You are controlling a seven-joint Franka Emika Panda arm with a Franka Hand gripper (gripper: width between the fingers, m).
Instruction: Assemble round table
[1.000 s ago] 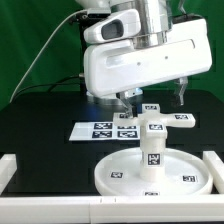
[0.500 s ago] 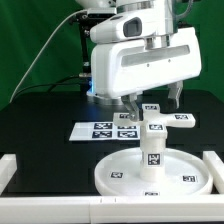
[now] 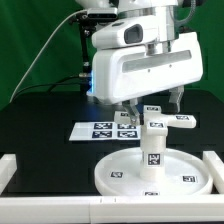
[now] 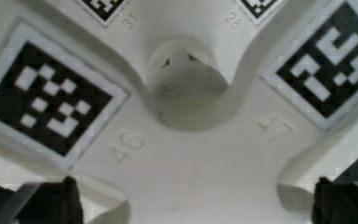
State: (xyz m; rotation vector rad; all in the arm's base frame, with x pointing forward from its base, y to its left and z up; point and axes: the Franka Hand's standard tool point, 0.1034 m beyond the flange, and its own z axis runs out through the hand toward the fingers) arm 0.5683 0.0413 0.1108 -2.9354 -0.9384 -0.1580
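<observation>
The large round disc (image 3: 120,176) lies flat at the front of the black table. The short post (image 3: 153,152) stands upright on its middle. The four-armed cross piece (image 3: 160,122) sits on top of the post. My gripper (image 3: 153,104) hangs open just above the cross piece, one finger (image 3: 127,108) on each side of it, holding nothing. In the wrist view the cross piece (image 4: 188,80) fills the picture with its tags, the post showing below between two arms. My gripper (image 4: 194,205) shows there as dark fingertips (image 4: 34,200) set wide apart at both sides.
The marker board (image 3: 100,128) lies behind the disc, partly hidden by the cross piece. A white rail (image 3: 8,172) borders the table on the exterior view's left, another (image 3: 213,165) on its right, and one along the front (image 3: 60,212).
My gripper has moved slightly lower, now centred over the cross piece. The disc, post and cross piece have not moved.
</observation>
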